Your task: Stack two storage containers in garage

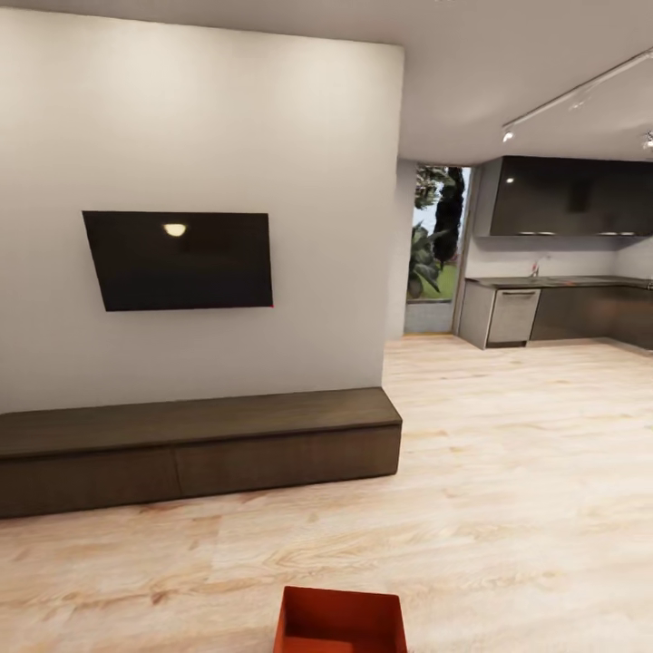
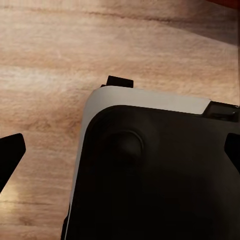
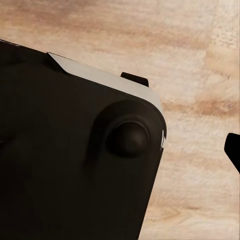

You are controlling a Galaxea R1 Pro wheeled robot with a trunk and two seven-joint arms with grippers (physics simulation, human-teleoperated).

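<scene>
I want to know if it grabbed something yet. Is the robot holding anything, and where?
Nothing looks held. In the wrist views, both tools hang over bare wood floor with nothing between their fingertips. The orange-red container sits on the floor.

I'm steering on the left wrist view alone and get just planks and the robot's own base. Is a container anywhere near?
Observer: Yes. In the head view, one orange-red storage container sits on the wood floor just ahead of the robot, cut off by the picture's lower edge.
Operator: What's beyond it?
Observer: A dark wood bench against the wall, ahead and to the left.
Operator: Anything above that?
Observer: A black TV mounted on that wall.
</scene>
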